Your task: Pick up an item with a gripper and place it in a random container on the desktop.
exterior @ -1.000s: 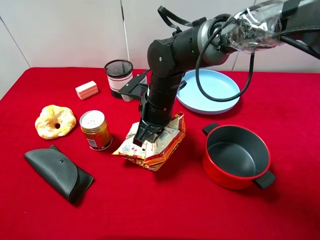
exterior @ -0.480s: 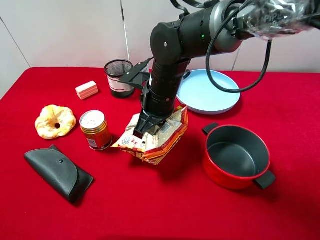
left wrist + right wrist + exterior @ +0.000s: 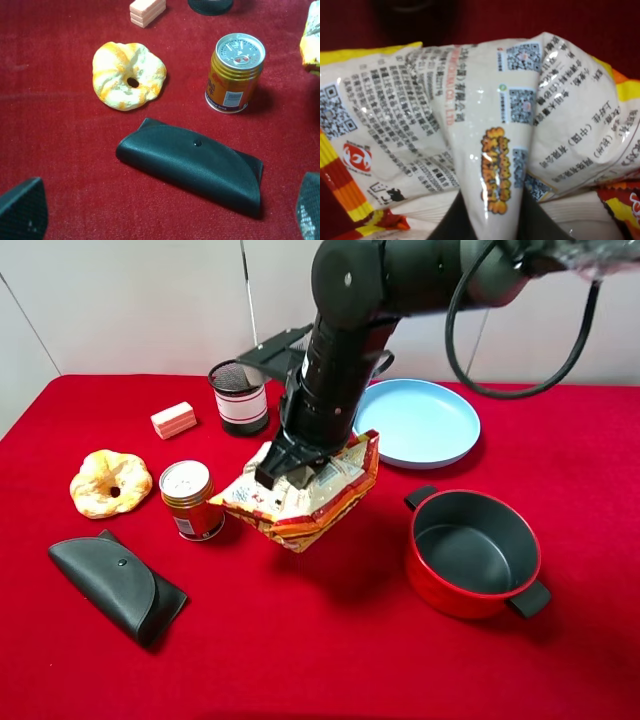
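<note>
heads up, your right gripper (image 3: pixel 288 470) is clamped on just a fold of the snack packet (image 3: pixel 312 502) dangling above the desktop (image 3: pixel 330 660) by the can (image 3: pixel 190 500), so swinging fast toward the blue plate (image 3: pixel 425 425) could let the foil slip out

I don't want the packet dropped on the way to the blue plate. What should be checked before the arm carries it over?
1. Grip: right gripper shut on a fold of the snack packet: ok.
2. Packet off the desktop: appears lifted, shadow below: ok.
3. Nothing else lies in the plate: ok.
4. Packet apart from the can: ok.
5. Whether the pinch will hold: cannot tell.
</note>
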